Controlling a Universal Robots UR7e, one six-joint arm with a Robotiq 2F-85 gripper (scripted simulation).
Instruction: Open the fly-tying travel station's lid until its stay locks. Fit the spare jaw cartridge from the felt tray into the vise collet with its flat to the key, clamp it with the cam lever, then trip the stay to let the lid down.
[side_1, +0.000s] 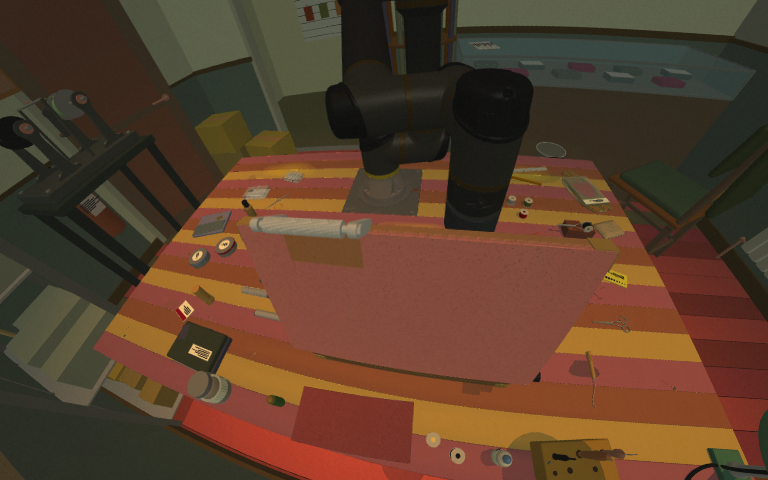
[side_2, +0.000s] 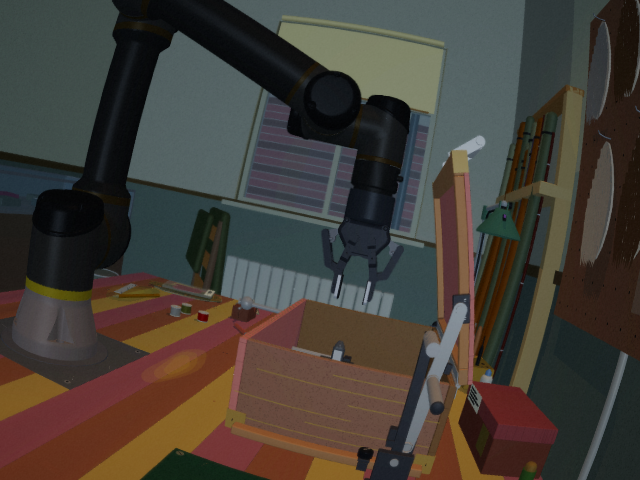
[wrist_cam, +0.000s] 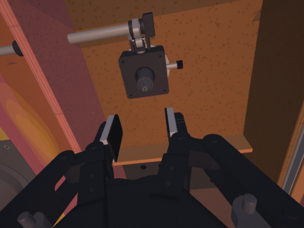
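The travel station (side_2: 331, 382) sits in the middle of the striped table with its lid (side_1: 425, 300) standing upright, a pale handle (side_1: 308, 226) on its top edge. The stay (side_2: 439, 361) props the lid at the box's near corner. Inside, the black vise block (wrist_cam: 143, 71) faces up with a cartridge in its collet (wrist_cam: 145, 80). The cam lever (wrist_cam: 100, 33) lies along the box floor beside it. My gripper (wrist_cam: 141, 125) hangs open and empty above the box, just short of the vise. The felt tray is hidden from me.
A dark red box (side_2: 504, 436) stands beside the station on the lid side. The box's red top shows in front of the lid. Spools (side_2: 188, 310), scissors (side_1: 614, 324) and small tools are scattered over the table. The arm's base (side_2: 57, 310) is behind.
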